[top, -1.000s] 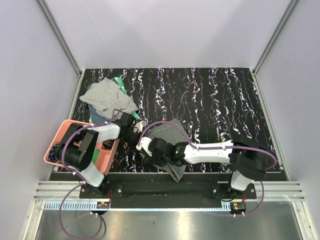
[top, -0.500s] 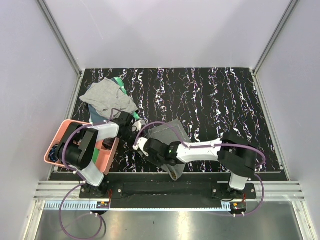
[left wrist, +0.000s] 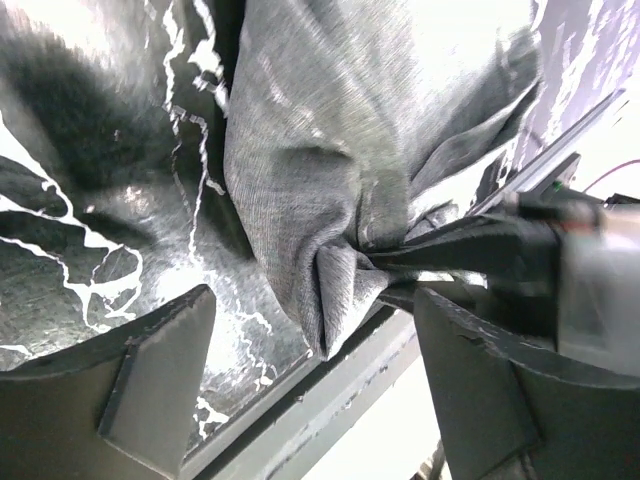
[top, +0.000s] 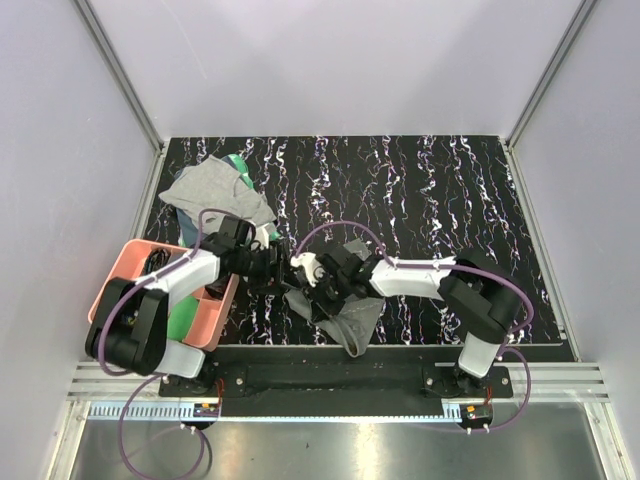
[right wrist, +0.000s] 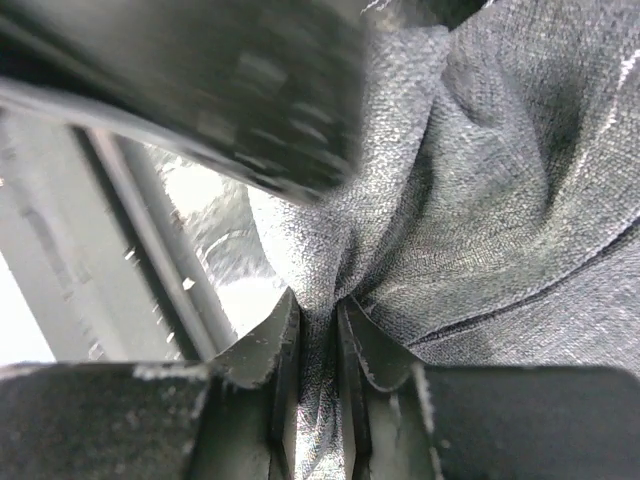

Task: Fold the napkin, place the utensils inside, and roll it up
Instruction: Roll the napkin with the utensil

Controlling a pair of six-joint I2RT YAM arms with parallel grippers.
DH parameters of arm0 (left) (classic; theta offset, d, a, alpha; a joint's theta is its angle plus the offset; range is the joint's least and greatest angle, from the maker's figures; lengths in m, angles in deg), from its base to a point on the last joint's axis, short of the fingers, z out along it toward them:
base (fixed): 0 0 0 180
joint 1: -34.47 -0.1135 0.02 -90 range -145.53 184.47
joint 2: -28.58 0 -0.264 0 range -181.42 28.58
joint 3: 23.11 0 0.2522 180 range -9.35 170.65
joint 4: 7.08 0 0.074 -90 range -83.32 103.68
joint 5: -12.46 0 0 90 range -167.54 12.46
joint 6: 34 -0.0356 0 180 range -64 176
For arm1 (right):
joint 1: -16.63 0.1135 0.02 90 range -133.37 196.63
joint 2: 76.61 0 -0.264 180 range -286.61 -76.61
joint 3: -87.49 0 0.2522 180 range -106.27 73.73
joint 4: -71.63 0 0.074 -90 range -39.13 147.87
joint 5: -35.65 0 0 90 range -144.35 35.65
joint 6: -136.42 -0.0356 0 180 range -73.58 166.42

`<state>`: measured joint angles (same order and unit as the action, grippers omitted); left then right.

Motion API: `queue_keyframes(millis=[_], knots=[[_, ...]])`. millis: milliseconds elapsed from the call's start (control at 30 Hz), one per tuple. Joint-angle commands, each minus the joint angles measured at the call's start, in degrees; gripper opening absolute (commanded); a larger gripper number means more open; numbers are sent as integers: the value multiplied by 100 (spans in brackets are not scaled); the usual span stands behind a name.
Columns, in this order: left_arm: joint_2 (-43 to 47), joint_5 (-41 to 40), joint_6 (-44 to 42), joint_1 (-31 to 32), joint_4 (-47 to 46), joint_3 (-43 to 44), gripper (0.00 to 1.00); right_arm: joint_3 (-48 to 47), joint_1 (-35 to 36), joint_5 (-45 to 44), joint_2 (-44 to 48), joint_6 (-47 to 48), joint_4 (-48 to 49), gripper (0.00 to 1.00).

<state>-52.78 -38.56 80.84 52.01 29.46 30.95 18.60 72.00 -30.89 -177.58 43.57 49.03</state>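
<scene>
The napkin (top: pixel 352 318) lies bunched near the front edge of the black marbled table (top: pixel 450 200), about midway across. The right gripper (right wrist: pixel 318 345) pinches a gathered fold of it between tightly closed fingers. The left gripper (left wrist: pixel 310 345) hovers just beside that fold, fingers spread wide.

No writing, label, brand, number or sign can be read in any of the three views. The napkin (left wrist: pixel 300 150) shows only plain grey weave and the worktop (top: pixel 450 200) only white veining on black. Anything printed on smaller surfaces in the overhead view is too small to make out.
</scene>
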Motion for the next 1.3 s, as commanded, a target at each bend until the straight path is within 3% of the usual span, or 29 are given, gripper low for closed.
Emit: queue_keyframes(millis=[0,300,467,633,1200,1267], knots=[[402,-172,170,-5,-520,-144,84,73,-378,1475,-116,-31,-83,21],[665,-250,223,214,-1136,-355,87,-225,-1300,3575,-932,-189,-13,19],[631,-813,197,715,-1355,-355,87,-463,-1643,4183,-1328,-277,-4,19],[446,-1059,206,830,-1689,-426,82,-726,-1951,4772,-1882,-373,-30,19],[-169,-1384,241,900,-2858,-505,42,-1043,-2083,4869,-2454,-471,-171,18],[-353,-1393,241,900,-2850,-479,30,-1052,-2083,4808,-2463,-471,-214,19]])
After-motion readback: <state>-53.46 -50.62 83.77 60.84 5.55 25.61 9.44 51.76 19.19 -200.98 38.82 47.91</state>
